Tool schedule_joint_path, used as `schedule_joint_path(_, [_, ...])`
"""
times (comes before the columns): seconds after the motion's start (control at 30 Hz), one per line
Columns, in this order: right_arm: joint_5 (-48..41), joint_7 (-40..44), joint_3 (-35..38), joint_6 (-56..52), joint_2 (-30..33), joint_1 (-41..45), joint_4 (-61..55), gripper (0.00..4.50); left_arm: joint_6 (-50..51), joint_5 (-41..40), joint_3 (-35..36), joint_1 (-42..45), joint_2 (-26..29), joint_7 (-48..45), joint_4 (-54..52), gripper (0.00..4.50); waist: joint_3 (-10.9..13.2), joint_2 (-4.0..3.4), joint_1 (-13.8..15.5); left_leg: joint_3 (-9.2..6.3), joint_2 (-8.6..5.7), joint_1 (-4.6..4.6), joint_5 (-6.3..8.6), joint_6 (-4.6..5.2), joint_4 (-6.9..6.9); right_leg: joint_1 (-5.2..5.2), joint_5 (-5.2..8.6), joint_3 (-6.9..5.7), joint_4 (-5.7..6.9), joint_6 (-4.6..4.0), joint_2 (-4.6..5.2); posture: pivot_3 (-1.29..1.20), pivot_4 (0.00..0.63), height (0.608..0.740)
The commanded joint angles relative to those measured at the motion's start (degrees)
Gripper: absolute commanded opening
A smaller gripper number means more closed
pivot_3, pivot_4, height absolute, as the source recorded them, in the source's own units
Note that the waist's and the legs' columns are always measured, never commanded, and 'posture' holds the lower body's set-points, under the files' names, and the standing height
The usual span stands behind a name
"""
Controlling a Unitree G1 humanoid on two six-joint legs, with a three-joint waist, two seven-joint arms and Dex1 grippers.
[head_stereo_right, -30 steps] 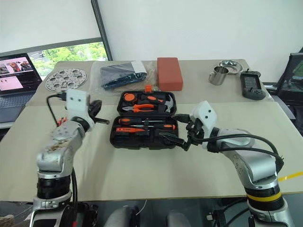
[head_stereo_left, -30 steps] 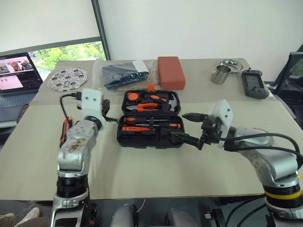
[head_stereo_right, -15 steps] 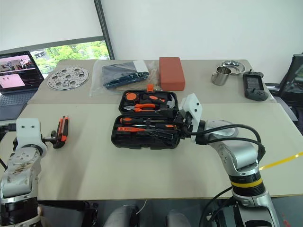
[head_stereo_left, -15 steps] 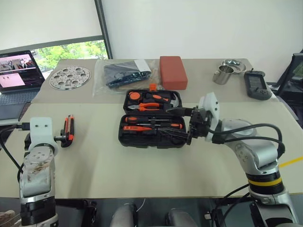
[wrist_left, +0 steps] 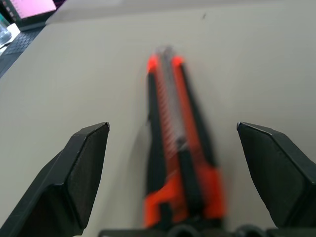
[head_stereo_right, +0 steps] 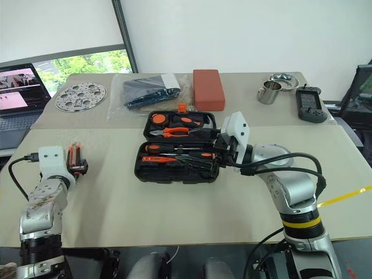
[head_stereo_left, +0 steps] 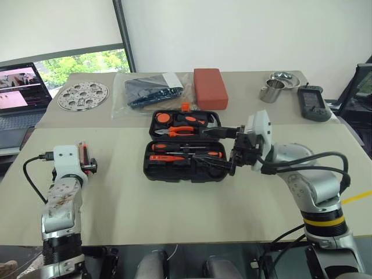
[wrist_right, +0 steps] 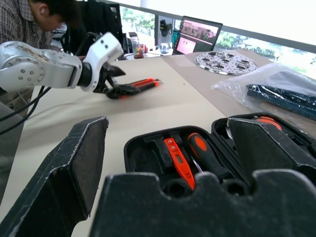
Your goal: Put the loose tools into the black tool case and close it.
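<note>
the utility knife (wrist_left: pixel 180 163) lies flat on the table (head_stereo_left: pixel 174 203) at the robot's far left, well apart from the black tool case (head_stereo_left: pixel 186 145), which sits open in the middle with screwdrivers, pliers and a hammer already in its slots. the left gripper (wrist_left: pixel 177 173) has its two fingers (wrist_left: pixel 81 173) spread wide on either side of the knife, with bare table showing between each finger and the handle, so nothing is clamped. the knife runs lengthwise away from the wrist, straight down the gap between the fingers.

it looks like a rigid, light thing: a slim plastic handle in black and orange with a ribbed strip down the middle. it should not bend or crush under a firm pinch. the ribbing probably helps the grip, but the smooth sides could slide, and a body this long and thin may swing if taken near one end. the likely best hold is across its narrow width near the middle of the handle, fingers closing on the two long flanks, low enough to catch it where it lies flat.

the right gripper (head_stereo_left: pixel 229 148) hovers at the case's right edge with its fingers wide apart and empty
</note>
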State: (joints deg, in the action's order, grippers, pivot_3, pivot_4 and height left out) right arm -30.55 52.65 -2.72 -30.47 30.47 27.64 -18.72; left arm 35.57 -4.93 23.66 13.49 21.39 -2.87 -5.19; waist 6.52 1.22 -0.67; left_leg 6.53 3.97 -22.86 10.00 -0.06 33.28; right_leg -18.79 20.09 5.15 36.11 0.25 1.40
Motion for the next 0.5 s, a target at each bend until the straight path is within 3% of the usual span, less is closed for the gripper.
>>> schedule_joint_path(0.03, [-0.3,-0.3,1.1,1.5,0.3,-0.2,-1.5,4.50,-1.2,-0.9,2.3,1.0,0.0,1.6,-0.6,4.44,0.0,0.00,-0.1,0.01,-0.01,0.02,0.00,0.00,0.00,0.01,0.00,0.02,0.00,0.00,0.00,0.00,0.150,0.740])
schedule_joint_path(0.23, [-0.2,-0.7,1.4,1.5,0.6,-0.5,-1.7,4.50,0.8,-1.6,1.3,0.8,-1.8,2.8,0.7,4.44,0.0,0.00,0.0,0.02,-0.03,0.02,0.00,0.01,0.02,0.02,0.00,0.02,0.01,0.01,-0.01,0.00,0.150,0.740])
schedule_joint_path(0.5, [-0.1,-1.4,1.9,1.1,1.7,-1.2,-2.2,4.50,2.7,-4.7,6.8,1.1,-4.0,6.5,6.4,4.44,0.0,0.01,-0.1,0.02,-0.01,0.03,-0.01,-0.01,0.02,0.02,0.00,0.03,0.01,0.01,-0.05,0.00,0.150,0.740])
